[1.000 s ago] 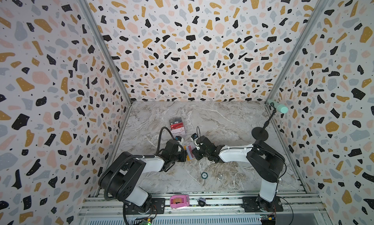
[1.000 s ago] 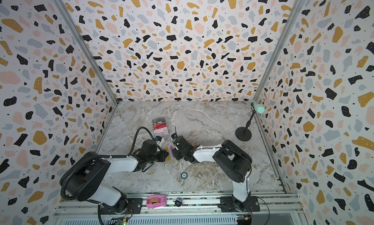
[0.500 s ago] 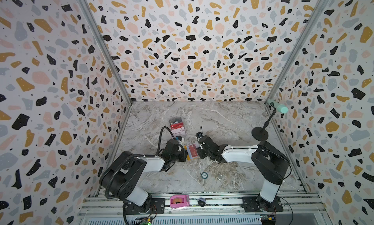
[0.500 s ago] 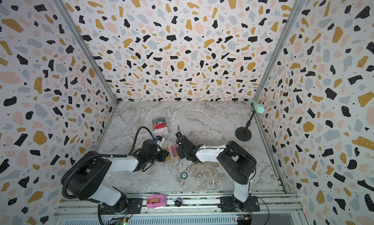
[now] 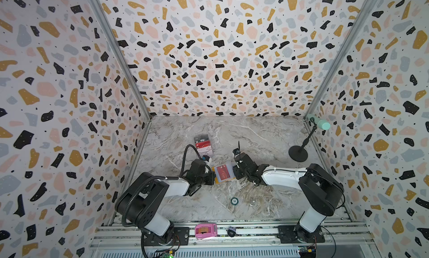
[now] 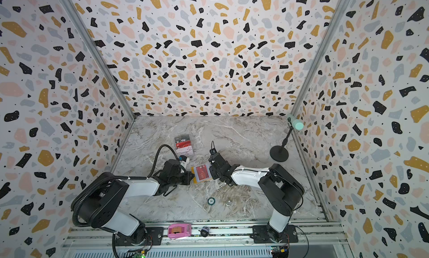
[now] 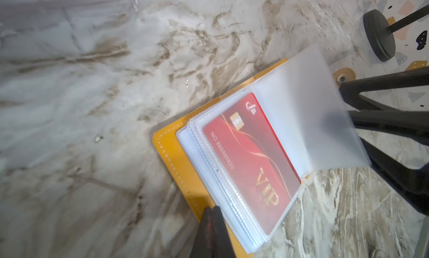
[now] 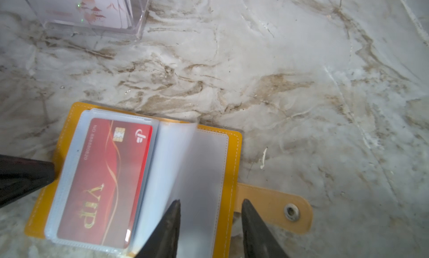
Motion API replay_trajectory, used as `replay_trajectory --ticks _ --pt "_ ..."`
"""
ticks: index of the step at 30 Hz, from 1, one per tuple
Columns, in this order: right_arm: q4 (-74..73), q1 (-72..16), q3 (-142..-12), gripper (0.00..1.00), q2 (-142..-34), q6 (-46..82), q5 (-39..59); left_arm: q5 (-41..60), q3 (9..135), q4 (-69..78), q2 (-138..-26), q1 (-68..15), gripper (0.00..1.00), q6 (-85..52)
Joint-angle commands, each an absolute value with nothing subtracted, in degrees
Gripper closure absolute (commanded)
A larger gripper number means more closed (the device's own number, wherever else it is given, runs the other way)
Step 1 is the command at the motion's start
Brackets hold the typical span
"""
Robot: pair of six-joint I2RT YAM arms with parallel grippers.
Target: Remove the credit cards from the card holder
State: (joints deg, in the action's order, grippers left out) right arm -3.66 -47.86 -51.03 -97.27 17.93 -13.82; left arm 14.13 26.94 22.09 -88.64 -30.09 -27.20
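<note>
Evidently for steadying, left claw [image 7: 211, 218], pinched shut, pins the open card holder [image 8: 234, 157] flat on the table [image 8: 301, 82] between both arms; right claw [image 8: 211, 200], jaws partly apart, straddles a lifted sleeve [image 8: 176, 152], baring the red card [image 8: 104, 182].

The black two-fingered left gripper [image 5: 212, 176] pointed toward three o'clock, fingers pressed together; the matching right gripper [image 5: 234, 172] pointed toward nine, fingers apart.

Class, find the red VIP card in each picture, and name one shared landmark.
Top view: red card just below centre.
Top view: same spot.
Left wrist: in a clear sleeve, beside the lifted page.
Right wrist: in that same sleeve.
Landmark: yellow card holder under it.
</note>
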Motion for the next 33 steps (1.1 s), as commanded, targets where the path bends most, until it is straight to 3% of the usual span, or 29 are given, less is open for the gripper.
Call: replay_trajectory --ticks 1,12,23,33 --pt "-0.98 -47.89 -51.06 0.57 -94.89 18.84 -15.41 13.54 26.19 14.77 -90.18 -30.5 1.0 -25.78" --pt "6.05 -47.86 -52.39 0.57 -88.26 18.09 -21.16 13.53 26.89 12.65 -89.78 -30.5 1.0 -25.23" --pt "7.92 -45.41 -59.39 0.53 -93.49 15.85 10.73 13.56 27.46 11.62 -88.87 -30.5 1.0 -24.64" --pt "3.98 -42.58 -62.86 0.58 -102.2 21.21 21.53 13.58 28.56 10.17 -90.61 -30.5 1.0 -22.32"
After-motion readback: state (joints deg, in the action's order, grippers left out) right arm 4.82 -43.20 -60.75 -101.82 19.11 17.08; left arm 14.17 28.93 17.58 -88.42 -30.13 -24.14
